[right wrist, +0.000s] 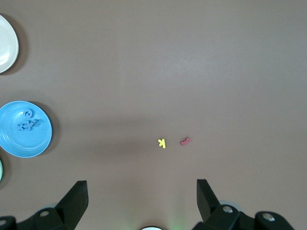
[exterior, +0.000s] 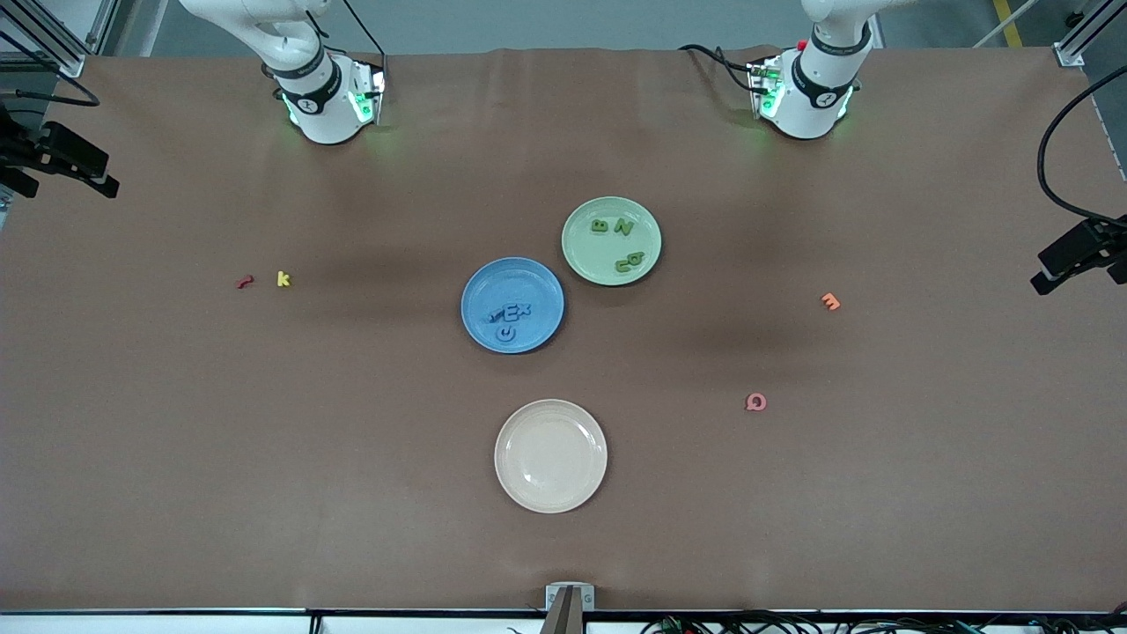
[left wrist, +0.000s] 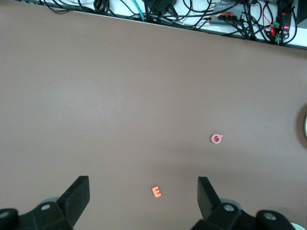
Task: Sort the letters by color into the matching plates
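Judging by how things lie, you have nothing left to pick. The blue letters [exterior: 511,314] sit bunched in the blue plate [exterior: 475,286], toward its six o'clock edge in the front view. An E and an x are readable with a closed, D-like letter just below them, and a fourth piece is pressed against the E, too crowded to read. The green letters [exterior: 623,226] are all in the green plate [exterior: 588,257], with B and N side by side near twelve o'clock and two more touching each other near five o'clock. That plate sits at about one o'clock from the blue one, their rims almost meeting, so it is closer to the left arm and the blue plate to the right arm. Your left pincer [left wrist: 142,182] hangs released, fingers spread wide, high over the tabletop above an orange letter [exterior: 830,302], with a pink letter [exterior: 755,402] near it. Your right pincer [right wrist: 141,183] is likewise released, high above a yellow k [exterior: 283,279] and a red piece [exterior: 245,283]. None of these four matches either plate, and the cream plate [exterior: 528,495] holds nothing.
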Motion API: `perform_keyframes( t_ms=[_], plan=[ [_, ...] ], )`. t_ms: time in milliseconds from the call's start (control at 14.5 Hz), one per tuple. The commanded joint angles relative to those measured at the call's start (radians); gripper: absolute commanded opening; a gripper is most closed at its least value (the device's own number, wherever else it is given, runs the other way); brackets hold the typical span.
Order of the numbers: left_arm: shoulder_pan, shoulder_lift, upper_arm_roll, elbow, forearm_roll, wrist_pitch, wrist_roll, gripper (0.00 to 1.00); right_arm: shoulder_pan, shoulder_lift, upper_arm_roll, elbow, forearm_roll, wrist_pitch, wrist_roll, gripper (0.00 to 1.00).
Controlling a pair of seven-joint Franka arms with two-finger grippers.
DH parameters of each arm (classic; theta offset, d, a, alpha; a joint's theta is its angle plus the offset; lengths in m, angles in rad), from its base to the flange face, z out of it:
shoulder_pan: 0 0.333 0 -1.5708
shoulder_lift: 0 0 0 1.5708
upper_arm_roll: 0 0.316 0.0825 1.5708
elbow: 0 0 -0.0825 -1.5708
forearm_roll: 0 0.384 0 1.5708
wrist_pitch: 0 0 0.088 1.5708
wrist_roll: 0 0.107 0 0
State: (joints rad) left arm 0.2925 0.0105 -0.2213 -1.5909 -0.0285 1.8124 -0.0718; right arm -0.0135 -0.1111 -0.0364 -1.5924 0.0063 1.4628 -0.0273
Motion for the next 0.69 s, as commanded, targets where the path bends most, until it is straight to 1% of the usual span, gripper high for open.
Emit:
perform_keyframes(
  t_ms=[0, 138, 276, 414, 552, 621],
  plan=[
    [0.013, 0.039, -0.003, 0.051, 0.013, -0.031, 0.020, 0.99, -0.008, -0.025, 0.006, -0.024, 0.001, 0.008, -0.013, 1.00],
    [-0.004, 0.054, -0.001, 0.057, 0.010, -0.030, 0.046, 0.99, -0.008, -0.025, 0.006, -0.023, 0.001, 0.008, -0.013, 1.00],
    [-0.035, 0.065, 0.029, 0.077, 0.007, -0.030, 0.049, 0.99, -0.008, -0.025, 0.006, -0.023, 0.001, 0.008, -0.014, 1.00],
    [-0.134, 0.063, 0.138, 0.078, 0.002, -0.031, 0.049, 0.99, -0.008, -0.024, 0.006, -0.023, 0.001, 0.010, -0.014, 1.00],
    [-0.264, 0.063, 0.264, 0.078, 0.001, -0.031, 0.049, 0.99, -0.006, -0.025, 0.006, -0.023, 0.000, 0.010, -0.016, 1.00],
    [-0.341, 0.062, 0.346, 0.077, -0.001, -0.031, 0.049, 0.99, -0.008, -0.024, 0.006, -0.023, 0.000, 0.011, -0.019, 1.00]
  ],
)
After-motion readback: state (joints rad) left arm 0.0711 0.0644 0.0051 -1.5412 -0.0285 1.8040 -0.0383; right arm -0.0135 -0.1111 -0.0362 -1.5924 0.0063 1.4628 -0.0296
